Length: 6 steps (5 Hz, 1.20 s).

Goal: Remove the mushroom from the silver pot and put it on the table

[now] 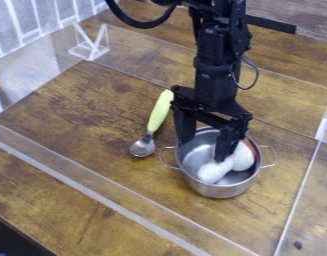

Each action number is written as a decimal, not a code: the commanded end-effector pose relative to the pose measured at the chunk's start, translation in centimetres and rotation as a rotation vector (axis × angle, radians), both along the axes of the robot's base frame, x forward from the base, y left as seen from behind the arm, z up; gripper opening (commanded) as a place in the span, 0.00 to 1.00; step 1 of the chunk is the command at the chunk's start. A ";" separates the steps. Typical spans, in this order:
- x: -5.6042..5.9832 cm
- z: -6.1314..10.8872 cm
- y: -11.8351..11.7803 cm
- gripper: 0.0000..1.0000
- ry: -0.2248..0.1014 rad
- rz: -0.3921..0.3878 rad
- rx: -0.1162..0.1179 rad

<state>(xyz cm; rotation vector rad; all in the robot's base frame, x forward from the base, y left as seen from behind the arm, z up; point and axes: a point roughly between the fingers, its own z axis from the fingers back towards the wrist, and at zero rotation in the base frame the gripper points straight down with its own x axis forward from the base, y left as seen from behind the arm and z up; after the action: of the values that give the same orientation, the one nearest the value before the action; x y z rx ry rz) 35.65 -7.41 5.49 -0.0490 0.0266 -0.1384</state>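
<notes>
The silver pot (222, 186) stands on the table (86, 110), right of centre. Inside it lies the mushroom (219, 171), its white stem towards the front and a bit of red-brown cap at the right rim. My gripper (209, 146) points straight down over the pot and is open. Its two black fingers (183, 133) are spread wide and reach down to the pot's rim. One finger is at the left rim and the other is over the mushroom's far end. Nothing is held.
A spoon with a yellow-green handle (159, 108) and a metal bowl lies just left of the pot. Clear acrylic walls (86, 190) edge the tabletop at the front and right. A clear acrylic stand (88, 42) sits at the back left.
</notes>
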 end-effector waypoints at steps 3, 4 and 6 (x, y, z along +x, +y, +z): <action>-0.4 1.8 -0.1 1.00 -0.052 0.090 0.008; -0.1 2.0 0.1 1.00 -0.059 0.099 0.008; 0.9 1.9 -1.1 0.00 -0.065 0.067 0.004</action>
<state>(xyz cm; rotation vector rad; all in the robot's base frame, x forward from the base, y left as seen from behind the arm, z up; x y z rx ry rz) 35.78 -8.27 5.66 -0.0299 0.0145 -0.0694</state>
